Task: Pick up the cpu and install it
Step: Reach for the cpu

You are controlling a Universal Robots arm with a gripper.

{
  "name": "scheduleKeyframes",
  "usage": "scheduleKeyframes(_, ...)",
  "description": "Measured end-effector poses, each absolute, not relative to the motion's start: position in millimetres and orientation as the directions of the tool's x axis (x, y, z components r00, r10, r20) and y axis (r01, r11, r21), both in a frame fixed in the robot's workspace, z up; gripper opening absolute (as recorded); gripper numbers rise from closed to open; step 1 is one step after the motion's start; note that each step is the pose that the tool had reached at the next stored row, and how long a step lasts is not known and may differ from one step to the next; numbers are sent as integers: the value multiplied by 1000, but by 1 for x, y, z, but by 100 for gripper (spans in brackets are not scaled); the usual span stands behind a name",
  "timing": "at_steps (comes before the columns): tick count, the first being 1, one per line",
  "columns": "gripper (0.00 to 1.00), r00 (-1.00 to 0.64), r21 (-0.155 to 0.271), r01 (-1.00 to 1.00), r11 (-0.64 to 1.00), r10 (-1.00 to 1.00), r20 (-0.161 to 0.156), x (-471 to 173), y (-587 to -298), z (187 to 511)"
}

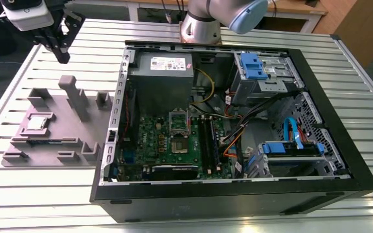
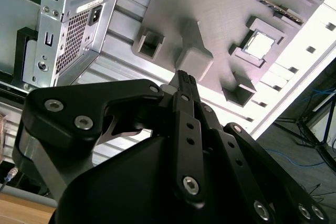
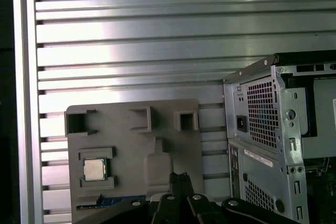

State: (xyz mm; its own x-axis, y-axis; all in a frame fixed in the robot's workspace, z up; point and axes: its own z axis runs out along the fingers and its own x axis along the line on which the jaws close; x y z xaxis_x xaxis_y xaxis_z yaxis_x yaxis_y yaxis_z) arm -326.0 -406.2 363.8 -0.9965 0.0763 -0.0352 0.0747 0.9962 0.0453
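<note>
Silver slats make the table point(image 1: 44, 194). High over it hangs the gripper point(image 1: 62, 57), fingers together, holding nothing. Below it the cpu point(image 1: 37, 121) lies flat in a pocket of the tray point(image 1: 66, 127), so it cannot slide. The open case point(image 1: 238, 196) sits just beside the tray.

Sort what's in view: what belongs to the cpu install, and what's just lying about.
Belongs to the job:
cpu, seated in the grey holder
end effector
motherboard in the open computer case

Just lying about:
power supply box
blue drive cage
cables
</note>
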Motion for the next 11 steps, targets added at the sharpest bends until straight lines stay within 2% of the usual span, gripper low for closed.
scheduleKeyframes(11,11,-996,45,75,996,76,-35,-331,-406,363)
